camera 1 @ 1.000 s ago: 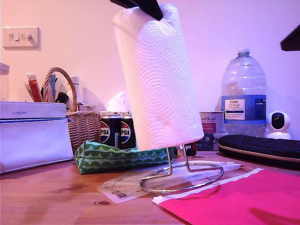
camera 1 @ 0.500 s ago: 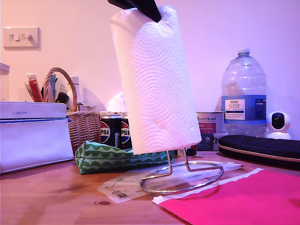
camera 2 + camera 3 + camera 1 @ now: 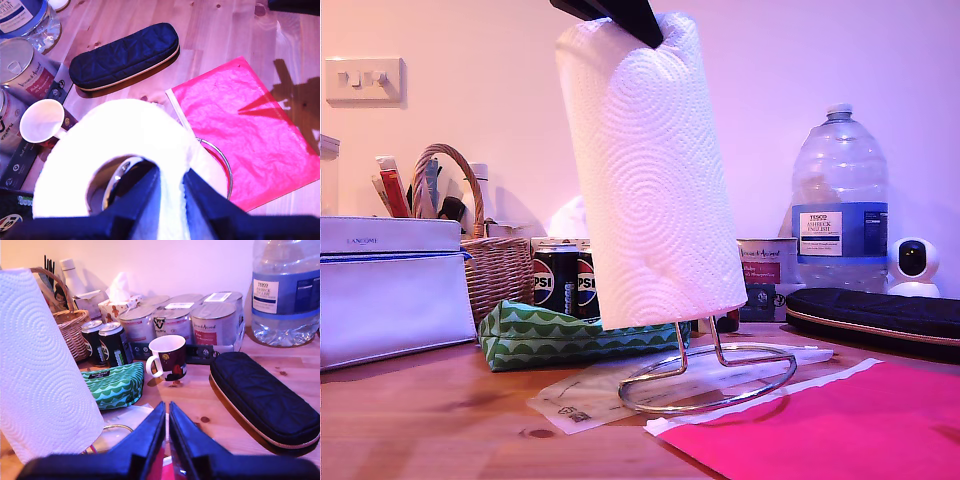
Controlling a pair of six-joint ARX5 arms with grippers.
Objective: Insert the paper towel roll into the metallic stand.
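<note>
The white paper towel roll (image 3: 650,170) hangs tilted above the table, its lower end over the upright of the metallic stand (image 3: 710,375). My first gripper (image 3: 620,14) holds it at the top. In the first wrist view my first gripper (image 3: 171,172) is shut on the wall of the paper towel roll (image 3: 115,135), with one finger inside the core and one outside. The chrome loop of the metallic stand (image 3: 117,180) shows inside the core. My second gripper (image 3: 167,407) is shut on nothing, low beside the paper towel roll (image 3: 40,370) and near the ring base of the metallic stand (image 3: 112,429).
Behind the stand lie a green patterned pouch (image 3: 570,335), Pepsi cans (image 3: 570,280) and a wicker basket (image 3: 490,260). A black case (image 3: 880,315), a big water bottle (image 3: 840,200) and a pink envelope (image 3: 840,420) are at the exterior view's right. A mug (image 3: 167,357) stands near tins.
The roll has sunk slightly and shifted toward the exterior view's left. A dark arm part at that view's upper right has gone out of sight.
</note>
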